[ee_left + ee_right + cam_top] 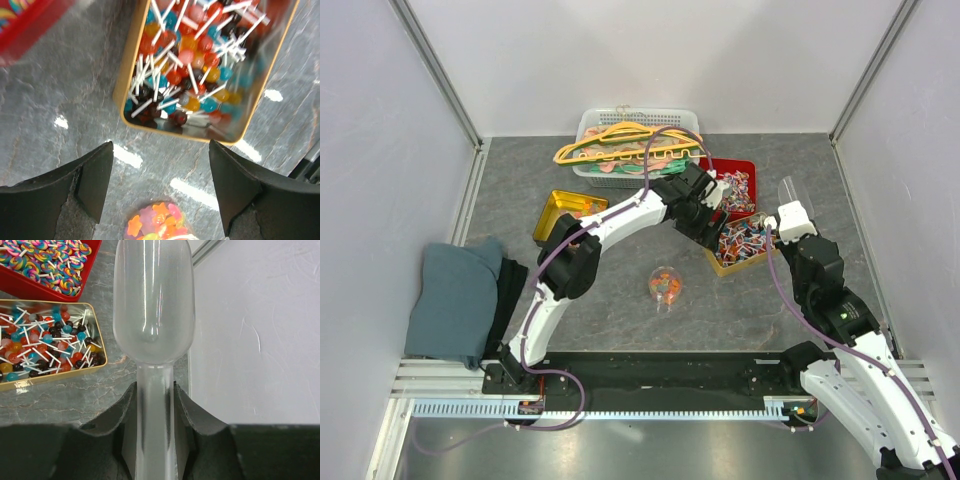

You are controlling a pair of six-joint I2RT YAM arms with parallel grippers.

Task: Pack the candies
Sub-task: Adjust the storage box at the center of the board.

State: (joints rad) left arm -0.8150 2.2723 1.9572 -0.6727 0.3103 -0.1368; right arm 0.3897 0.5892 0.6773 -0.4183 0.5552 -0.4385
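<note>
Star-shaped orange, pink and yellow gummy candies fill a small clear cup [663, 285] on the table; the cup also shows at the bottom of the left wrist view [157, 225]. A gold tray [712, 262] [127, 75] holds red, blue and orange ball lollipops on white sticks. My left gripper [703, 228] [160, 150] is open and empty, hovering between the cup and the gold tray. My right gripper [792, 218] [154, 390] is shut on the handle of a clear plastic scoop [788, 190] [152, 300]. The scoop's bowl is empty and raised to the right of the trays.
A red tray [745, 168] [30, 287] of swirl lollipops sits behind the gold one. A yellow tin [552, 212] with gummies stands to the left. A white basket of hangers [590, 125] is at the back. Folded grey cloth [455, 295] lies at the left. White walls stand close on the right.
</note>
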